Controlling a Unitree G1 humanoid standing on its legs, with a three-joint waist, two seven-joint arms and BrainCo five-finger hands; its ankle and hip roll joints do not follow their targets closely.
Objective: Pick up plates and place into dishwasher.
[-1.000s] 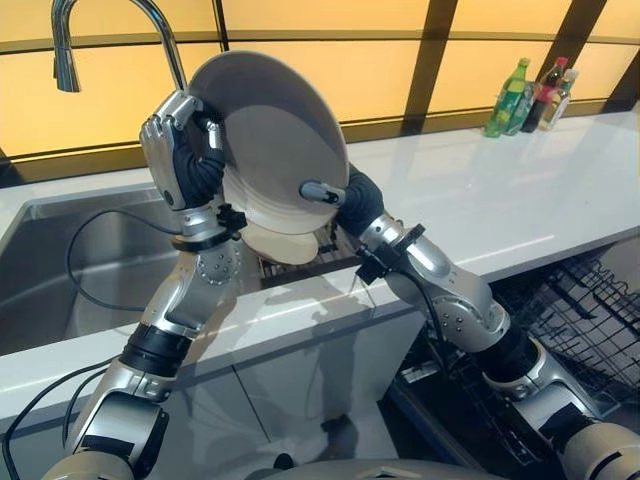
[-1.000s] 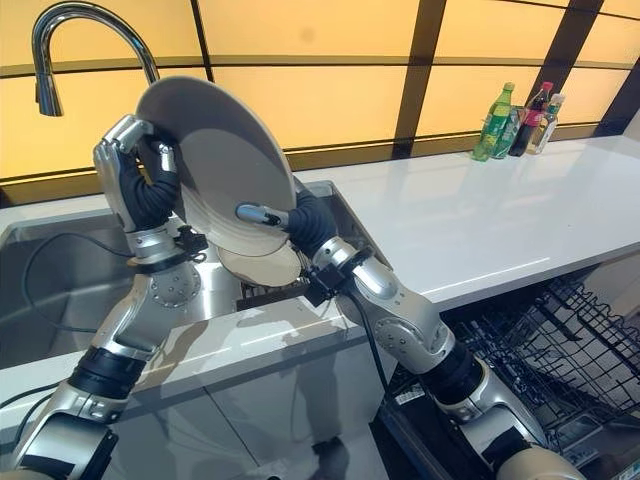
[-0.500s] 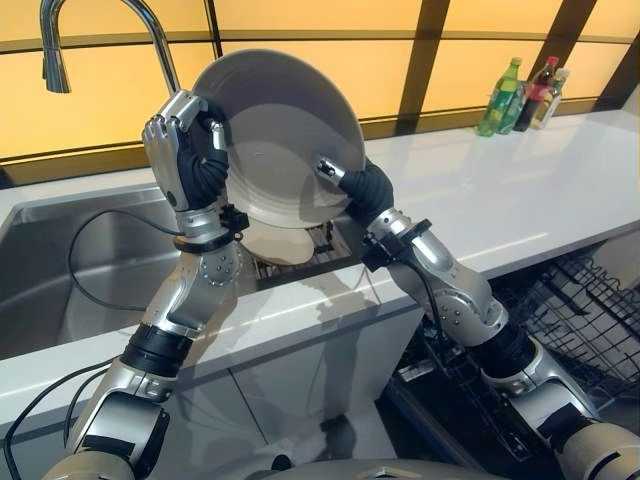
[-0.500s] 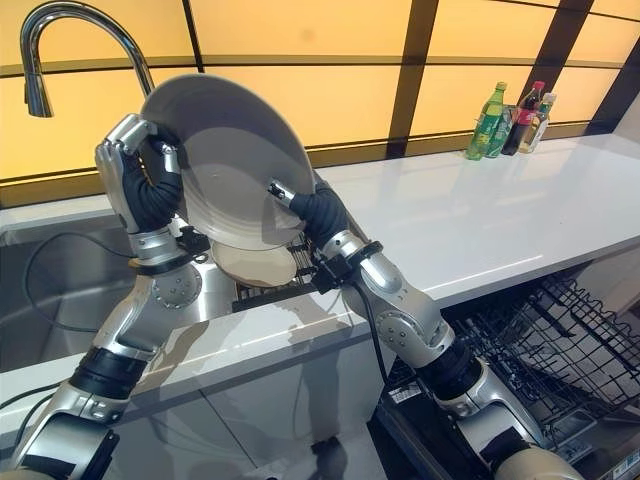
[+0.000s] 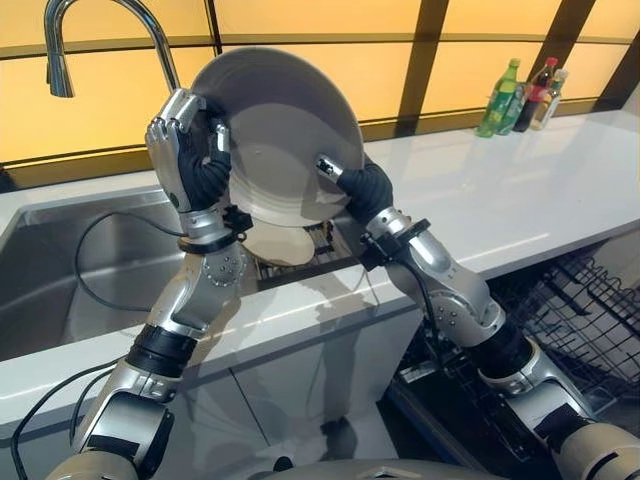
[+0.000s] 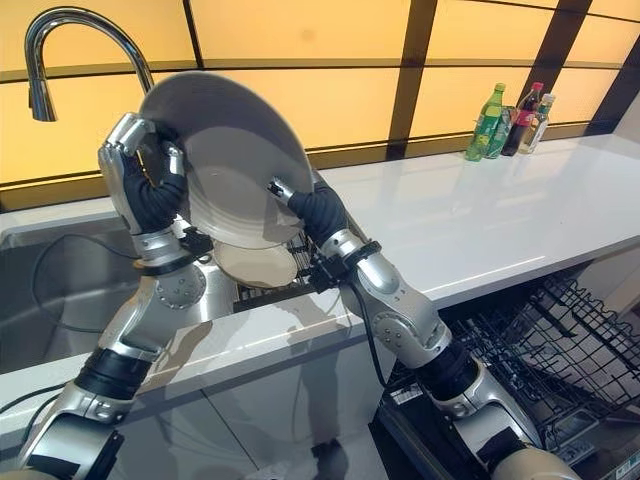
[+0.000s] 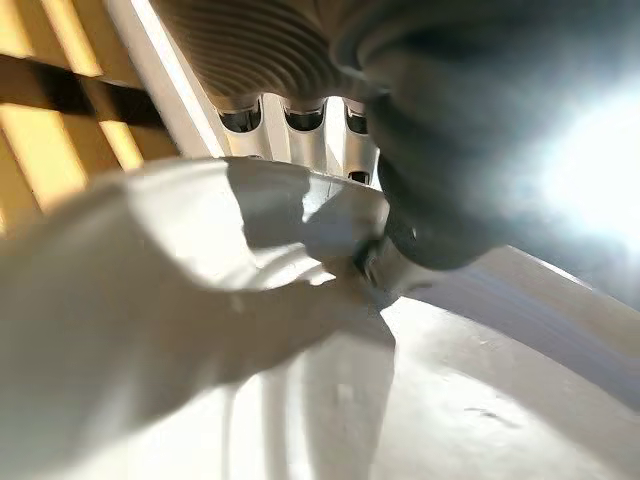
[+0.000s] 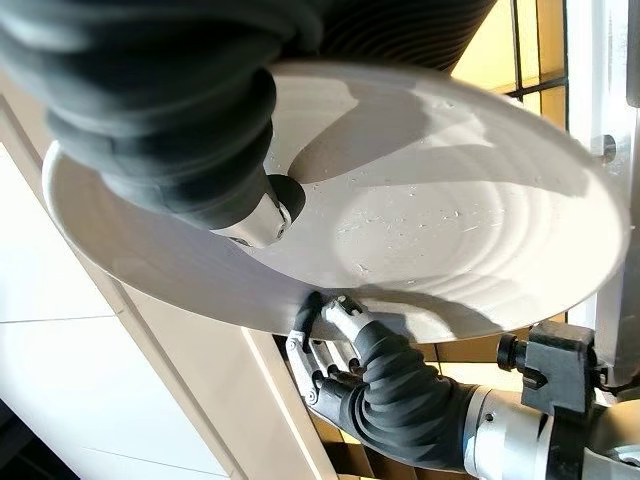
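Plate (image 5: 280,135) held tilted, near upright, above sink (image 5: 60,270) at table (image 5: 520,190) edge. Left robot hand (image 5: 190,155) clamped on left rim; right robot hand (image 5: 355,185) pinched on lower right rim, thumb on face. Second plate (image 5: 280,243) seen below. Judged stiff, glazed, slippery, breakable: rim best gripped firmly. Dishwasher rack (image 5: 590,320) open at lower right.
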